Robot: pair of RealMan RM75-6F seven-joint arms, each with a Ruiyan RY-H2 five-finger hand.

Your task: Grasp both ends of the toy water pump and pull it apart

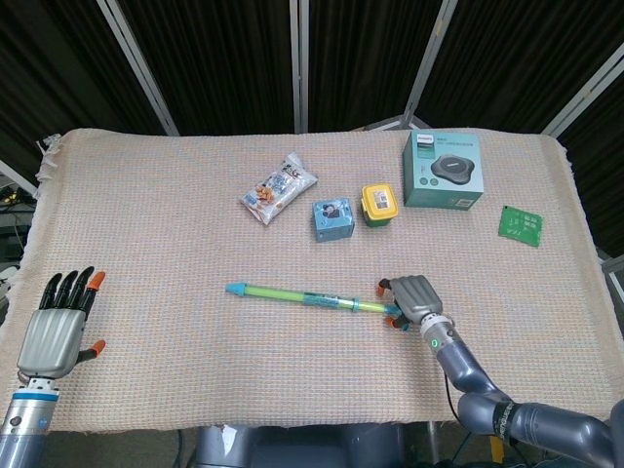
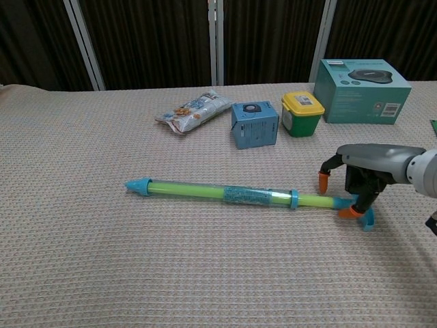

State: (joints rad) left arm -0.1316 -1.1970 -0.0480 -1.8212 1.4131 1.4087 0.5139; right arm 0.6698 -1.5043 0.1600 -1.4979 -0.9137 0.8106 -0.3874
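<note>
your right hand (image 2: 365, 171) is down over the handle end of the toy water pump (image 2: 225, 193), palm facing down, fingers curled around the blue t-handle; one orange fingertip sits on the far side of the rod, another touches the handle on the near side. can't tell from either view if the grip is fully closed on it yet. the pump lies flat on the table cloth (image 1: 156, 224), roughly mid-table toward the front, pointed blue tip to the left, handle to the right, green tube w/ a blue collar near the handle end.

your left hand (image 1: 58, 327) is at the front left corner of the table, well apart from the pump, fingers straight up and close together, thumb out to the side, holding nothing.

behind the pump: snack bag (image 1: 279, 188), small blue box (image 1: 332, 219), yellow-lidded tub (image 1: 379, 205), teal box (image 1: 443, 170) at back right, green card (image 1: 521, 225) near the right edge.
</note>
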